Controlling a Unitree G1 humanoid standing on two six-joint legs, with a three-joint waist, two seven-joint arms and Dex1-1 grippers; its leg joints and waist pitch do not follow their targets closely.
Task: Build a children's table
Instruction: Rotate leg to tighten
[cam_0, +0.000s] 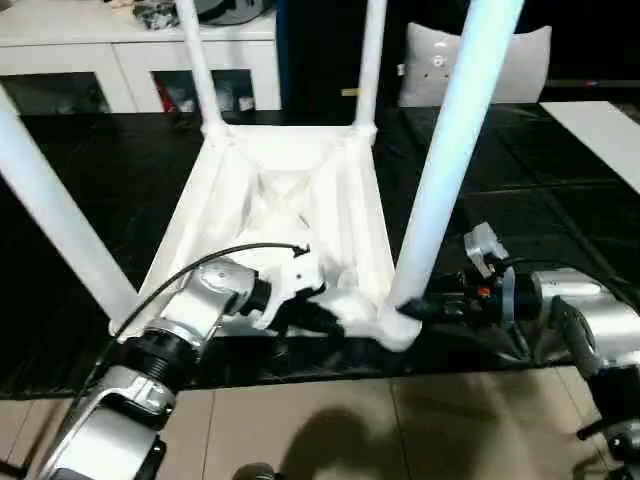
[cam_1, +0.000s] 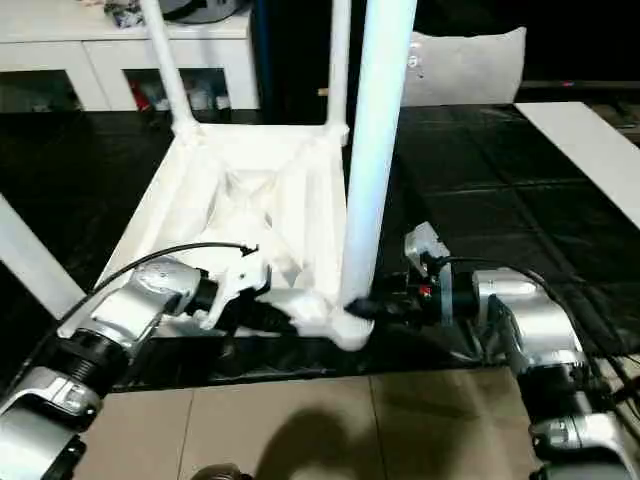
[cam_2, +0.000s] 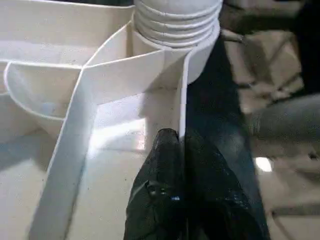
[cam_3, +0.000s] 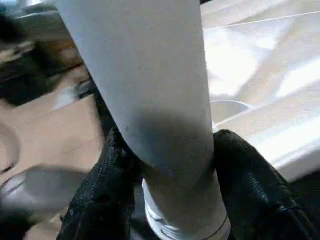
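The white children's table lies upside down on the black mat, its ribbed underside facing up and four legs standing in the corner sockets. My left gripper is at the near edge, shut on the thin rim wall beside the near right socket. My right gripper comes in from the right, low on the near right leg. Its black fingers press against both sides of that leg just above the socket.
The three other legs stand at far left, far right and near left. A white cabinet with glass doors and a grey cushion are behind the mat. Tiled floor lies in front.
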